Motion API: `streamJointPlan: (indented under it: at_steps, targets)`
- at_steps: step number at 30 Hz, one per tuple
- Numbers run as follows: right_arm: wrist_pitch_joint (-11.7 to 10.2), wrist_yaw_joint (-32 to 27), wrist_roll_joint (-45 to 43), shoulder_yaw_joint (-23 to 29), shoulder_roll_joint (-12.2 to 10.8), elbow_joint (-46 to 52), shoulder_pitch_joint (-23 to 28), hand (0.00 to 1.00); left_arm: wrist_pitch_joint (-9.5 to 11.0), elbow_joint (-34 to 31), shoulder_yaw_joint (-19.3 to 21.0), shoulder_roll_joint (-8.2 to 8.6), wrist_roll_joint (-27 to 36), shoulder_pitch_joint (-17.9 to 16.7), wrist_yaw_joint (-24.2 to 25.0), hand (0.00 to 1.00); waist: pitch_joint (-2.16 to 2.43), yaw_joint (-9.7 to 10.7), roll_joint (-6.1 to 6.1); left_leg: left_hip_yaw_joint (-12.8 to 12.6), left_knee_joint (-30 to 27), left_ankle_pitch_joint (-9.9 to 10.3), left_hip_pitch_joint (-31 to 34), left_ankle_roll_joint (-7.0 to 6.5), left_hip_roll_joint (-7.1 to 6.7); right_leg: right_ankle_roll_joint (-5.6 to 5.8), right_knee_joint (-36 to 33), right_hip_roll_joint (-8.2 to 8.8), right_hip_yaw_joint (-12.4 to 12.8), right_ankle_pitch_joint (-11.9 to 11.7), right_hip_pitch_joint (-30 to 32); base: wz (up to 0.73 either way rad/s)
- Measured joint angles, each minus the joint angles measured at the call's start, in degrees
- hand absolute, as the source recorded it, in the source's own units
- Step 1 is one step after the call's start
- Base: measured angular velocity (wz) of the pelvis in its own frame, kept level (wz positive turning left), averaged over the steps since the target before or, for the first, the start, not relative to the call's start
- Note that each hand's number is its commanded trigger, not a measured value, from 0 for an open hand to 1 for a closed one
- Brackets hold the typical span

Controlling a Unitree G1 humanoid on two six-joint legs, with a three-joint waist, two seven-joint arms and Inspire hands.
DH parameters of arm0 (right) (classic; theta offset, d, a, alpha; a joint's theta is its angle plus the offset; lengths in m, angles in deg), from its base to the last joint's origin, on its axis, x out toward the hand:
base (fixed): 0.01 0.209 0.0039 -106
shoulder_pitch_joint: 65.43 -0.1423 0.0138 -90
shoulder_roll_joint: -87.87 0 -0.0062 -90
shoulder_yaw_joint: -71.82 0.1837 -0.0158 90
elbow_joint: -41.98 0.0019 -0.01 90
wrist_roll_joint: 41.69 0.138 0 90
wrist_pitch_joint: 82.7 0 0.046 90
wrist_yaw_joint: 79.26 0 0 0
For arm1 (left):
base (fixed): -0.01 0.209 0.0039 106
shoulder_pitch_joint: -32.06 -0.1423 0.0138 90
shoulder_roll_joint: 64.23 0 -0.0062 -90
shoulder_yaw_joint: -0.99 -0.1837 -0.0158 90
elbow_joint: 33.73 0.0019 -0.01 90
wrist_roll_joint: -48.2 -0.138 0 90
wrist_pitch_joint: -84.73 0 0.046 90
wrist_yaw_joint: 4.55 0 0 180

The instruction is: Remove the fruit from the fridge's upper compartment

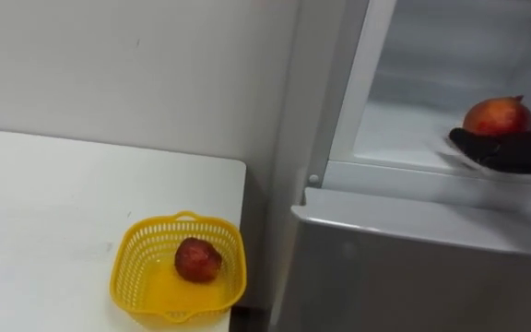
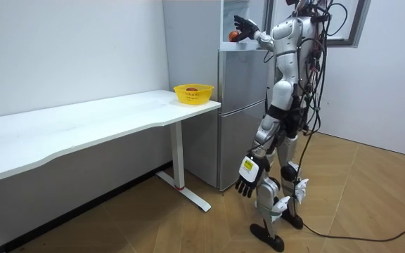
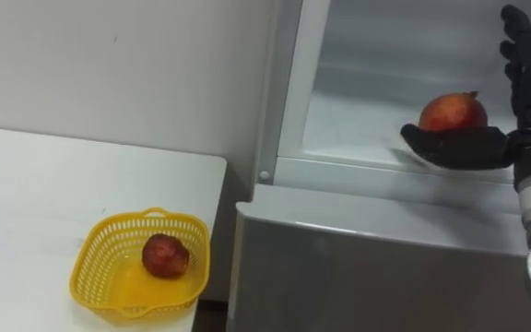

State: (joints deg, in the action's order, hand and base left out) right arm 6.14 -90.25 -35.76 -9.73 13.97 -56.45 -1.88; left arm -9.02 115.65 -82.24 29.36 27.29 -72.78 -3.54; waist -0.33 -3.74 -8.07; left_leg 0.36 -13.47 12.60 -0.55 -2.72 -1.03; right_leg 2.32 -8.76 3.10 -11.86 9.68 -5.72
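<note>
Red-orange round pomegranate sits in the white fridge's upper compartment against my right hand, fingers straight, not yet curled (the grasping step); next I'd close round it and lift it out.

Inside the upper fridge compartment you have free room at the left and far back — the right hand and the pomegranate fill the near right. The white frame closes the left side. On the table, a yellow basket takes the right end.
</note>
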Motion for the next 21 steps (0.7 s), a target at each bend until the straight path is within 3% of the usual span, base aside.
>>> streamJointPlan:
  at_steps: [6,13,19,20,21]
  targets:
    - [0.1,1.2,0.6,-0.7,0.0,-4.7,-1.4,0.00,-0.5,0.0,0.1,-0.01,0.0,0.0,0.7,0.00,0.06,0.1,-0.02,0.3,-0.2,0.0,0.2,0.01,-0.37,0.00,0.0,-0.01,-0.1,0.0,-0.1,0.00]
    - [0.8,1.2,2.2,-0.8,0.5,-10.8,-2.5,0.00,-1.6,-0.3,0.0,-0.10,0.0,0.0,0.9,0.00,0.66,0.1,-0.85,0.5,-0.4,0.0,-0.2,0.02,-0.56,-0.01,0.0,0.14,-0.9,0.0,-0.6,0.02]
    - [1.2,2.9,7.0,-1.6,0.6,-16.0,-3.9,0.00,-2.2,-0.3,-0.1,-1.14,0.0,0.1,0.9,0.00,0.33,0.3,-1.29,0.9,-0.4,0.0,-1.0,0.03,-0.62,-0.01,0.0,0.17,-1.1,0.0,-1.7,0.02]
    - [1.2,3.3,7.0,-1.6,0.6,-16.0,-3.9,0.05,-2.2,-0.3,-0.1,-1.23,0.0,0.1,1.0,0.00,0.31,0.3,-1.31,1.0,-0.3,0.0,-1.0,0.02,-0.63,-0.01,0.0,0.17,-1.1,0.0,-1.7,0.03]
    - [1.3,4.2,7.0,-1.6,0.8,-16.0,-3.9,0.24,-2.4,-0.3,-0.1,-1.40,0.0,0.1,1.0,0.00,0.29,0.4,-1.35,1.2,-0.2,0.0,-0.9,0.03,-0.67,-0.01,0.0,0.17,-1.2,0.0,-1.7,0.04]
